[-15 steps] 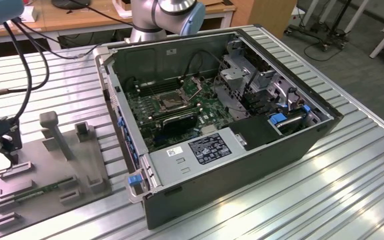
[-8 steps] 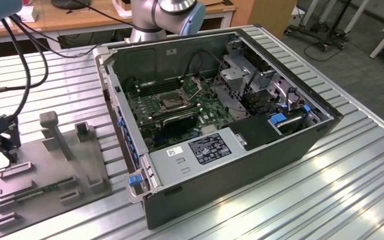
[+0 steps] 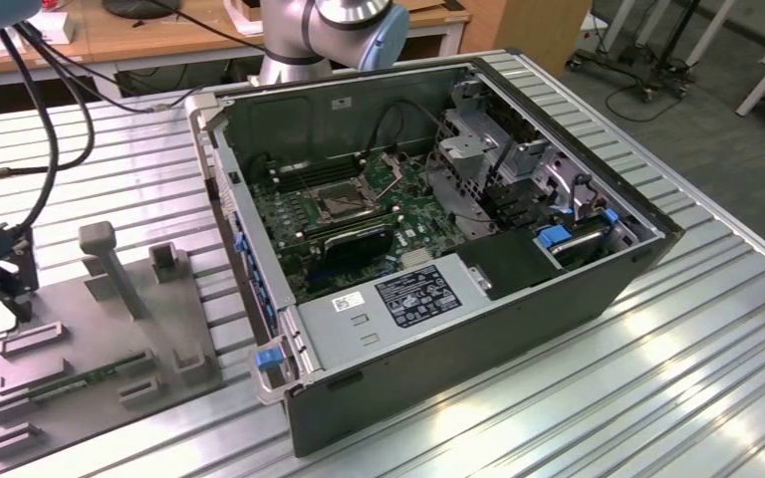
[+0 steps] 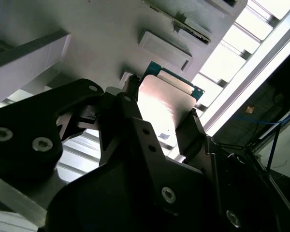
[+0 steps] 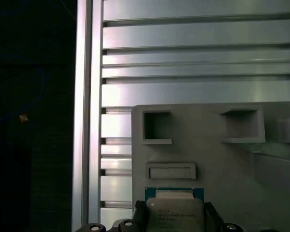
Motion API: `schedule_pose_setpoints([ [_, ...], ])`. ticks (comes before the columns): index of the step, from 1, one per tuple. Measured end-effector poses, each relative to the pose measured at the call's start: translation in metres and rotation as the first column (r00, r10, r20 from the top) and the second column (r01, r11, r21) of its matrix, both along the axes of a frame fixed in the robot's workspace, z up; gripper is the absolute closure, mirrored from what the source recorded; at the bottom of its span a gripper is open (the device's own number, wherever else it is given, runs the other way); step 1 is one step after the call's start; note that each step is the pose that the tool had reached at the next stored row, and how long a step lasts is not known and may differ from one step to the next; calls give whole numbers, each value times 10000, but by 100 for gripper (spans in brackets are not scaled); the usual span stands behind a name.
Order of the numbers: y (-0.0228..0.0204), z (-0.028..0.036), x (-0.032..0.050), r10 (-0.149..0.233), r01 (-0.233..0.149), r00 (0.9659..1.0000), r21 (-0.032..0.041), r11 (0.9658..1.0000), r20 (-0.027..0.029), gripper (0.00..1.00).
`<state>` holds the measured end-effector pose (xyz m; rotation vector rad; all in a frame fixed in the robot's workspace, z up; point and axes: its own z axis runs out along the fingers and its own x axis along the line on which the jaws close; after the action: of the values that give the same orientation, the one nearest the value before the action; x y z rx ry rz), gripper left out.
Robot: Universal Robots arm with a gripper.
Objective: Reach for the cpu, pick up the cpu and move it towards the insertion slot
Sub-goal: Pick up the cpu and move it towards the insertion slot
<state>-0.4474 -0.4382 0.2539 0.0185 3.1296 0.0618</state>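
The small square cpu (image 4: 166,104) has a pale silvery top plate and thin teal-green rim; the flat plastic tray (image 5: 212,159) is plain grey, the ribbed metal table (image 5: 198,63) striped silver.

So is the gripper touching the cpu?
Touching. In the second wrist view the fingers meet opposite edges of the cpu, with no gap showing on either side.

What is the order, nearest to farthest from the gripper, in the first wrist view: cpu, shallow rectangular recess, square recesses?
1. The cpu, clasped in the gripper.
2. The shallow rectangular recess, just past the cpu on the grey tray.
3. The two square recesses, farthest, near the tray's edge; not rankable against each other.
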Motion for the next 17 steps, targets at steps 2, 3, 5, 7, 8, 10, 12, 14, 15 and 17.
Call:
schedule_pose_setpoints([
  [2, 0, 13, 0, 0, 0, 10000, 0, 10000, -1, 45],
  [3, 0, 19, 0, 0, 0, 10000, -1, 10000, -1, 45],
  [5, 0, 32, 0, 0, 0, 10000, -1, 10000, -1, 45],
  [7, 0, 44, 0, 0, 0, 10000, 0, 10000, -1, 45],
  [8, 0, 51, 0, 0, 0, 10000, 0, 10000, 0, 45],
  [10, 0, 65, 0, 0, 0, 10000, -1, 10000, -1, 45],
  [12, 0, 78, 0, 0, 0, 10000, -1, 10000, -1, 45],
  [14, 0, 89, 0, 0, 0, 10000, 0, 10000, -1, 45],
  [15, 0, 95, 0, 0, 0, 10000, 0, 10000, -1, 45],
  [17, 0, 107, 0, 0, 0, 10000, 0, 10000, 0, 45],
])
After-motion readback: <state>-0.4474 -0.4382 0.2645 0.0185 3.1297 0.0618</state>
